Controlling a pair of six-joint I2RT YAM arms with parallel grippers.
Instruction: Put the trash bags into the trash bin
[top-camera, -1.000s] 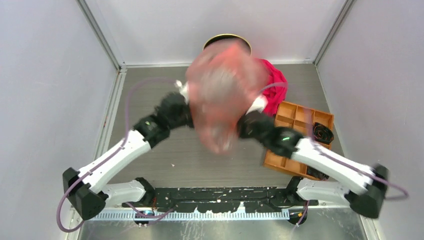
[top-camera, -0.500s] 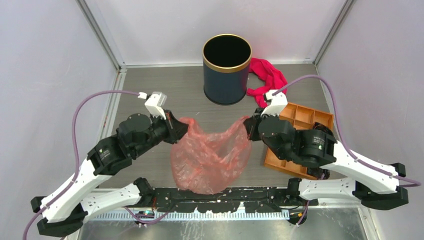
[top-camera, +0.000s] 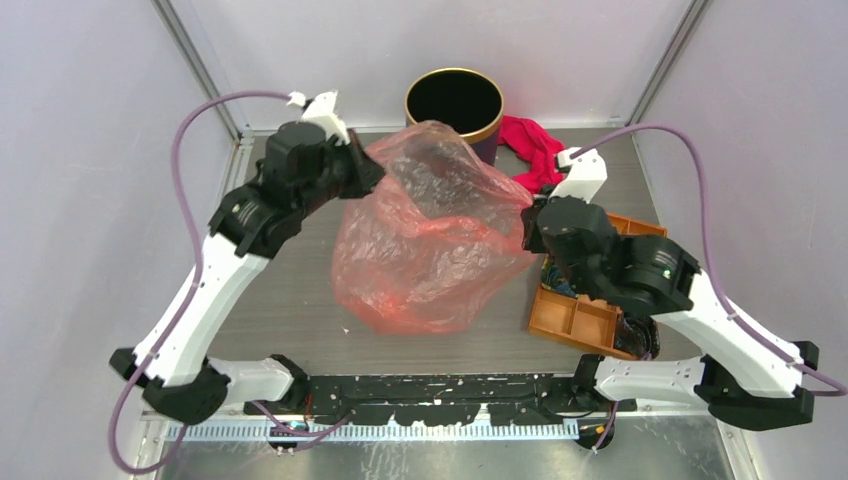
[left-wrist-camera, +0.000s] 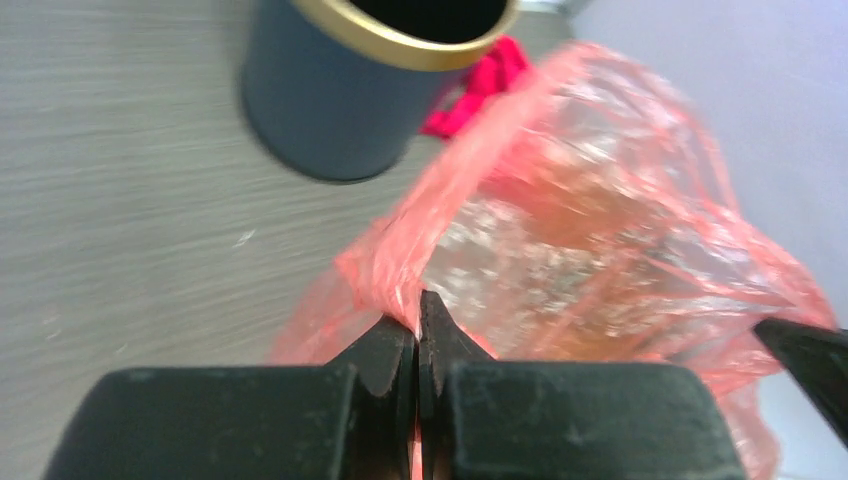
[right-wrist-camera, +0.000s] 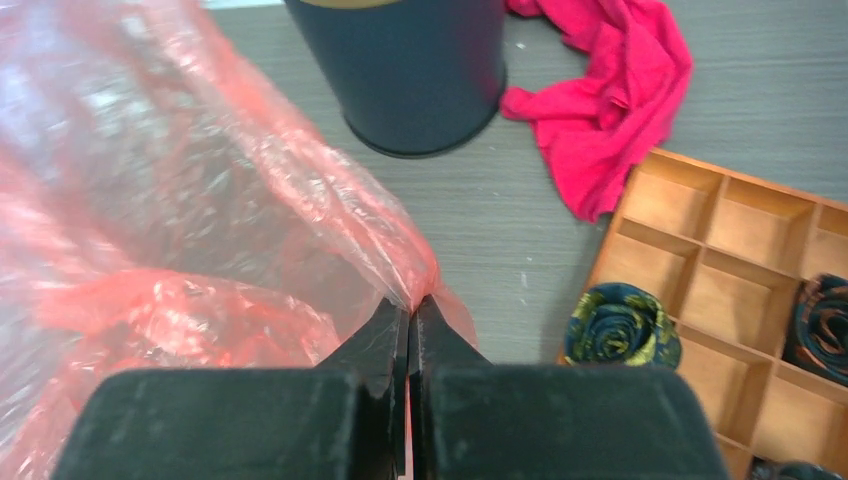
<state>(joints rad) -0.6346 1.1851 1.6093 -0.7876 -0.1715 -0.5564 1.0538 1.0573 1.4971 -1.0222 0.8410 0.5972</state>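
Note:
The translucent red-pink trash bag (top-camera: 430, 235) hangs billowed between my two arms, in front of the navy trash bin (top-camera: 453, 100) with its gold rim. Part of the bag's top overlaps the bin's near side in the top view. My left gripper (top-camera: 370, 170) is shut on the bag's left edge; the film (left-wrist-camera: 560, 230) is pinched at its tips (left-wrist-camera: 417, 310). On the bag's right edge my right gripper (top-camera: 527, 215) is shut too, with film (right-wrist-camera: 200, 220) caught between its fingers (right-wrist-camera: 410, 305). The bin (right-wrist-camera: 410, 70) stands beyond both wrists (left-wrist-camera: 340, 90).
A magenta cloth (top-camera: 535, 150) lies right of the bin (right-wrist-camera: 610, 110). An orange compartment tray (top-camera: 575, 315) sits at the right with dark rolled items in it (right-wrist-camera: 620, 325). Grey walls close in left, right and behind.
Both arms have swung the bag up and back toward the bin; it has ballooned with air. Half a second ago it hung lower, near the table's front edge.

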